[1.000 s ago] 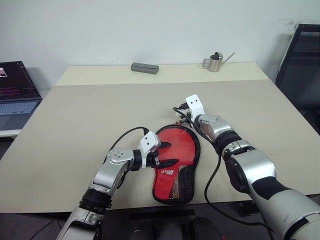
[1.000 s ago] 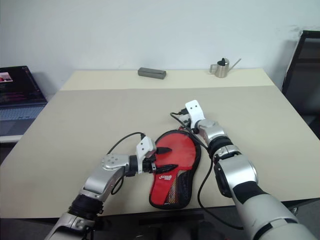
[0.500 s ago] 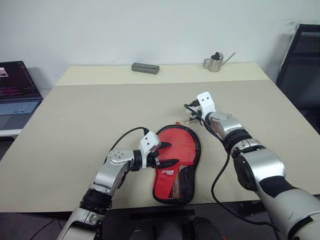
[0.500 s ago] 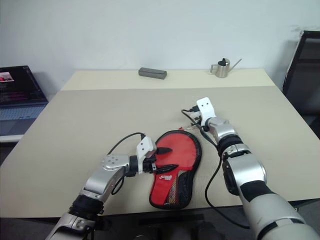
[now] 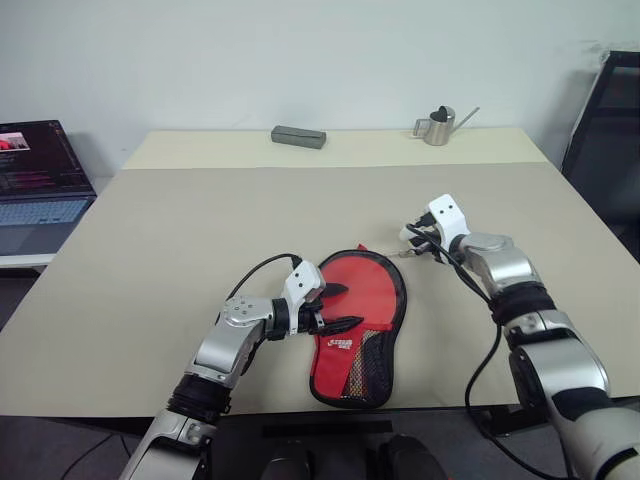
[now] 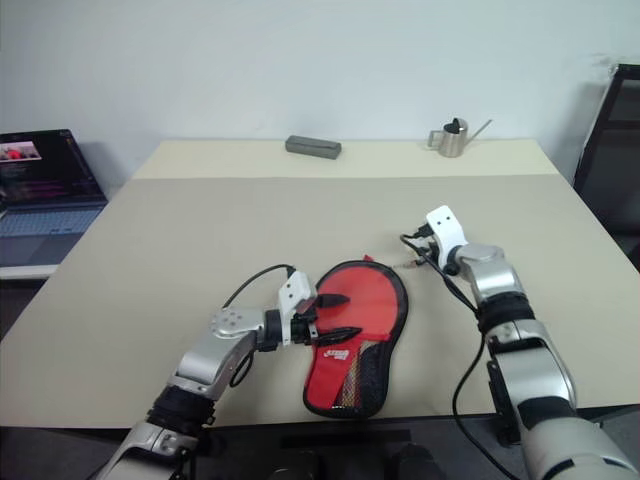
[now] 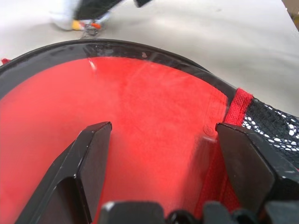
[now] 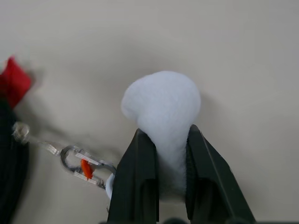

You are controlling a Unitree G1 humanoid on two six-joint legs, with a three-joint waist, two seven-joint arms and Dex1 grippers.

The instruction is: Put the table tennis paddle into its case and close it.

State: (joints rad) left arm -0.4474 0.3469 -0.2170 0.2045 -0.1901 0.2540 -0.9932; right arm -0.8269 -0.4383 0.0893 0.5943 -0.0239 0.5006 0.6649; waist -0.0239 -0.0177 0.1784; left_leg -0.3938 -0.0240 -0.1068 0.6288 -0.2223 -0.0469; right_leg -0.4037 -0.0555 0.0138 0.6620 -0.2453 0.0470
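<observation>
— Looking over the beige surface (image 5: 200,220): the case (image 5: 358,325) lies near its front edge, laptop (image 5: 40,185) off left, white wall behind.
— Lettering?
— White, unreadable. Left claw (image 5: 335,307) spread over the case; right claw (image 8: 162,186) pinches a white puff (image 8: 162,105).

The right gripper (image 5: 408,238), its two black fingers pinched on a soft white puff (image 8: 163,112) tied by a small clear clasp with an orange bead (image 8: 86,165) to the zipper edge, has swung out to the right. A second ago it sat against the far rim of the red, paddle-shaped fabric case with the black zipper border (image 5: 358,320); half a second ago it was just off the far right of that rim; now it stands clear of the case over bare beige tabletop (image 5: 200,220), the clasp line trailing back to the case's far edge.
</observation>
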